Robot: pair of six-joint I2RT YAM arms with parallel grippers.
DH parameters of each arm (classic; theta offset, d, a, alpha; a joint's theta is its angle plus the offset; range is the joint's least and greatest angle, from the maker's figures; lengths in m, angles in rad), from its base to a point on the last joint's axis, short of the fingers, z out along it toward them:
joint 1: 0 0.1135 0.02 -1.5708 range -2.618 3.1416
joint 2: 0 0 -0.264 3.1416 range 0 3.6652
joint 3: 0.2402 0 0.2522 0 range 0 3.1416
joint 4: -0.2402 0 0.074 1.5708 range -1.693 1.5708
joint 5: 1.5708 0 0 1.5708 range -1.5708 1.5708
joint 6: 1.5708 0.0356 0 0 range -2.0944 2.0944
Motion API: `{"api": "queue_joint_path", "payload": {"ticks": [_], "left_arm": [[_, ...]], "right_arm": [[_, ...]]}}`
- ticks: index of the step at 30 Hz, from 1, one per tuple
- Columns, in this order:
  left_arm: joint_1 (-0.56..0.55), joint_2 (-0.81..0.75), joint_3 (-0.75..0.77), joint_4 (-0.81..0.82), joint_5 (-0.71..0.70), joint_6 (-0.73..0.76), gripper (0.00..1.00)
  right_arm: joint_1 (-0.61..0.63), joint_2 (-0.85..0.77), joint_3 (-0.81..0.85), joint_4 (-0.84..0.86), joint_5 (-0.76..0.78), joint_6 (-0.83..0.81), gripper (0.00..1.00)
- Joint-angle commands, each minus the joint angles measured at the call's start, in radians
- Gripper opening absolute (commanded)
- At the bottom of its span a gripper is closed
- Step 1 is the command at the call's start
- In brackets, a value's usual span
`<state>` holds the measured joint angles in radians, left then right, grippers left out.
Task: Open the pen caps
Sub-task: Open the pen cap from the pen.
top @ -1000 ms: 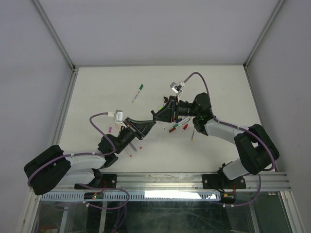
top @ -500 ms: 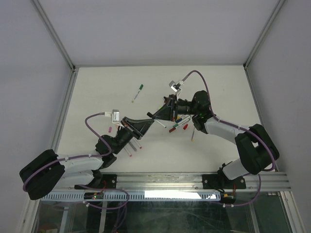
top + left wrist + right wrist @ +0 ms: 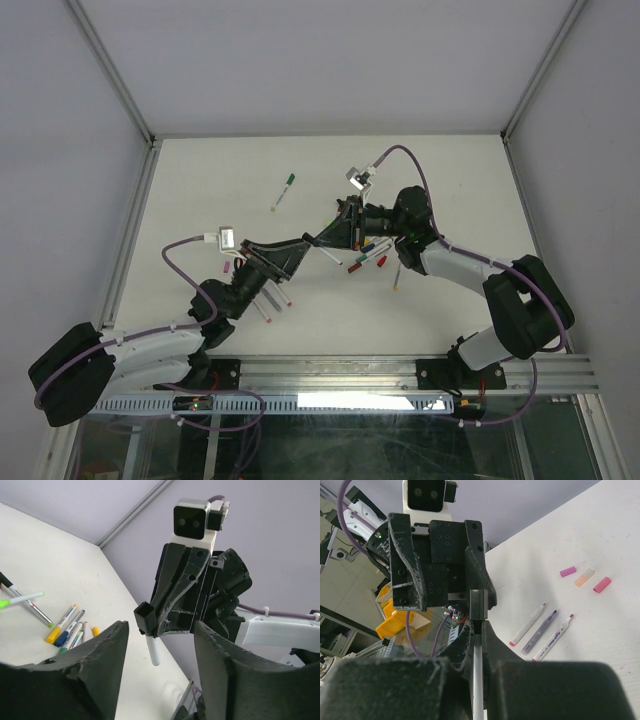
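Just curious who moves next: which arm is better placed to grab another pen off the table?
Probably left. The left gripper is open and empty, loose pens beside it; the right gripper is shut on a white pen.

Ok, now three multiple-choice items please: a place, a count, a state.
1. Where does the green-tipped pen lie on the table?
A. alone, toward the far side
B. at the near edge
C. at the right edge
2. How many loose caps lie in the right wrist view?
A. one
B. three
C. six
3. The right gripper is:
A. open, empty
B. out of view
C. shut on a white pen
Answers: 1 A, apart from the other pens; 2 B, pink, pale, red in a row; 3 C, the barrel hangs from its closed jaws.
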<state>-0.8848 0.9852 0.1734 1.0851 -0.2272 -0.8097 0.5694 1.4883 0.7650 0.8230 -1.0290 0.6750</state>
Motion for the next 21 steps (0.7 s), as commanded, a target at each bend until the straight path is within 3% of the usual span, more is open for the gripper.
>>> {"api": "queue_joint_path", "payload": {"ticks": [1, 5, 11, 16, 21], "left_arm": [[-0.008, -0.042, 0.015, -0.042, -0.077, -0.054, 0.59], [-0.007, -0.04, 0.065, -0.132, -0.098, -0.066, 0.6], [-0.008, 0.01, 0.103, -0.122, -0.089, -0.067, 0.57], [-0.007, 0.046, 0.137, -0.123, -0.077, -0.062, 0.41], [-0.008, 0.061, 0.153, -0.143, -0.073, -0.064, 0.19]], "right_arm": [[0.006, 0.0, 0.048, 0.024, -0.017, -0.005, 0.0], [0.007, -0.002, 0.049, 0.022, -0.018, -0.003, 0.0], [0.007, 0.0, 0.051, 0.02, -0.02, -0.002, 0.0], [0.006, 0.002, 0.051, 0.019, -0.022, -0.002, 0.0], [0.008, 0.001, 0.052, 0.016, -0.022, -0.002, 0.0]]}}
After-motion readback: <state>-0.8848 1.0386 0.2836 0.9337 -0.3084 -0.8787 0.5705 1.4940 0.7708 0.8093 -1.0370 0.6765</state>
